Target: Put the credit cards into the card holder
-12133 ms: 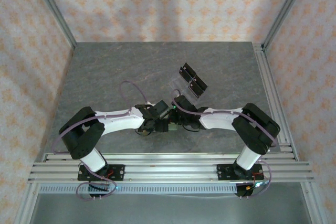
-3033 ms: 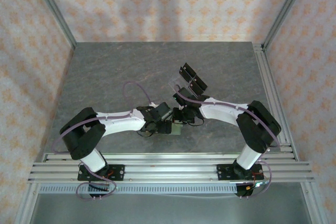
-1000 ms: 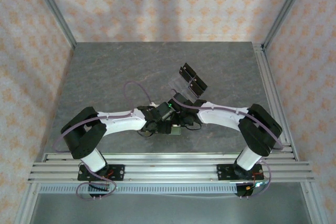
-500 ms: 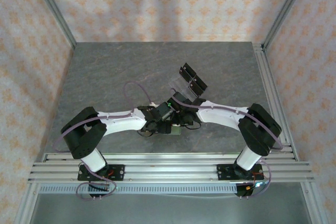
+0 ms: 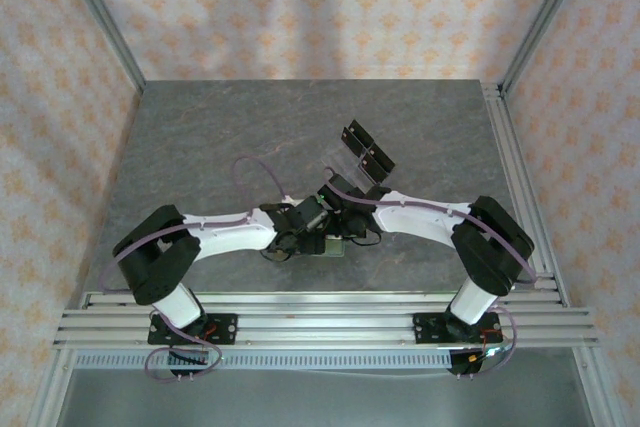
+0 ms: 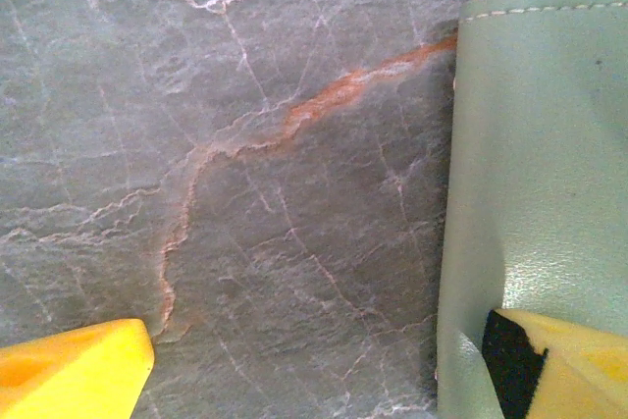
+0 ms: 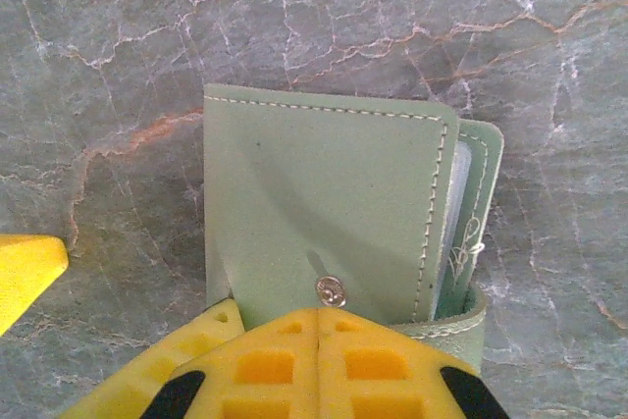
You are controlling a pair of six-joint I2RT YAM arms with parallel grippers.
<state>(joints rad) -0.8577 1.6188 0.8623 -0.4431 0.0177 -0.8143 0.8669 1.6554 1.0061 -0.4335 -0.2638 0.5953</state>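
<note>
Left fingers (image 6: 78,370) stand apart over the table (image 7: 118,46), one pinning the wallet (image 7: 324,203) at mid-frame; right fingers (image 7: 216,350) are together at its snap (image 7: 330,291) edge. Should that pinning finger slide, I reckon the wallet drags and closes.

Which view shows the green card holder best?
The right wrist view: the card holder lies nearly whole there, its snap visible. The left wrist view catches one side strip; the top external view, a small green patch.
</note>
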